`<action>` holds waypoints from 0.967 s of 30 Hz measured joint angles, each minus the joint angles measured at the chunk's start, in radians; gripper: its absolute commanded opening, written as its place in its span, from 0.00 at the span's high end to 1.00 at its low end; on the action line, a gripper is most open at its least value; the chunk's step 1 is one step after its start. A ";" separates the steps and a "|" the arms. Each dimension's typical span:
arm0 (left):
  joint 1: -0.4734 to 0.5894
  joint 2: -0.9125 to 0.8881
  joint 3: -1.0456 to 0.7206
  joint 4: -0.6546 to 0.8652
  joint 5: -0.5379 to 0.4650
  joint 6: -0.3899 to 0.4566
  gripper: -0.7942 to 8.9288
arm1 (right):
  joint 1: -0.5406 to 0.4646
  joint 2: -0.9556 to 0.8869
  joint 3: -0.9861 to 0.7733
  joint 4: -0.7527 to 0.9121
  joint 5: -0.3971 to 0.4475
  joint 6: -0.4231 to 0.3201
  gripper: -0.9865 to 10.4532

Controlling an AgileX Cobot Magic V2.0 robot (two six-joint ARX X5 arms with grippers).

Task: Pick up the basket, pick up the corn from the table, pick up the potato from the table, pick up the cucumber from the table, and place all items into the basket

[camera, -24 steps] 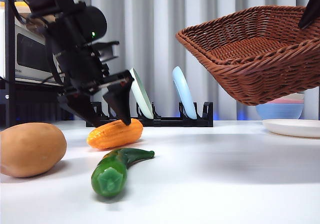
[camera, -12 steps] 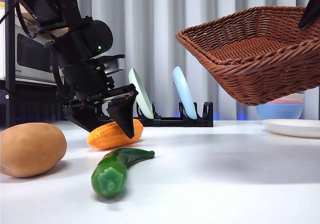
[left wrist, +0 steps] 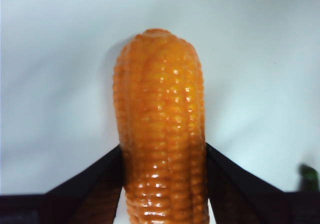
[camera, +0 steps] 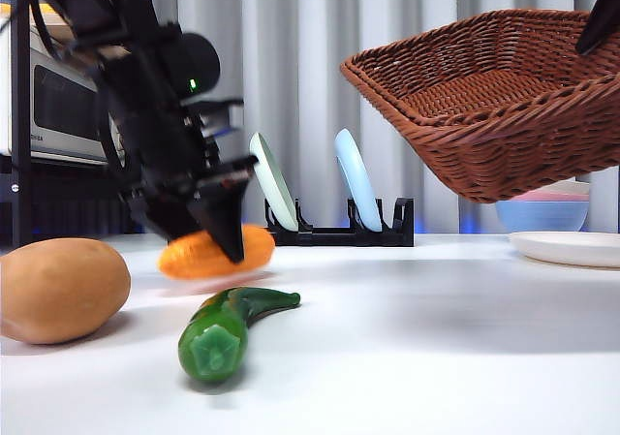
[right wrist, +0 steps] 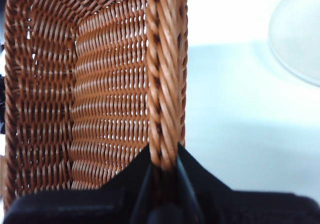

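Observation:
My left gripper (camera: 199, 239) is shut on the orange-yellow corn (camera: 215, 253) and holds it just above the white table (camera: 417, 319); in the left wrist view the corn (left wrist: 160, 134) sits between the two black jaws. My right gripper (right wrist: 162, 176) is shut on the rim of the reddish-brown wicker basket (right wrist: 100, 84) and holds the basket (camera: 494, 101) tilted in the air at the upper right. The tan potato (camera: 60, 290) lies at the left. The dark-green cucumber (camera: 225, 328) lies in front of the corn.
A black rack (camera: 339, 230) with two upright plates stands at the back. A white plate (camera: 572, 247) and stacked bowls (camera: 542, 207) are at the right under the basket. A microwave-like box (camera: 58, 106) is at the far left.
The left gripper closed on the corn and lifted it slightly off the table. The basket and the right gripper stayed still.

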 measured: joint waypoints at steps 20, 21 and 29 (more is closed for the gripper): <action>-0.170 -0.585 0.013 0.005 0.045 -0.174 0.93 | 0.171 0.317 0.000 0.251 -0.046 0.169 0.93; -0.191 -0.573 0.013 0.005 0.026 -0.188 0.93 | 0.186 0.327 0.000 0.266 -0.066 0.183 0.93; -0.325 -0.448 0.013 -0.002 -0.162 -0.238 0.93 | 0.278 0.334 0.000 0.360 -0.109 0.255 0.92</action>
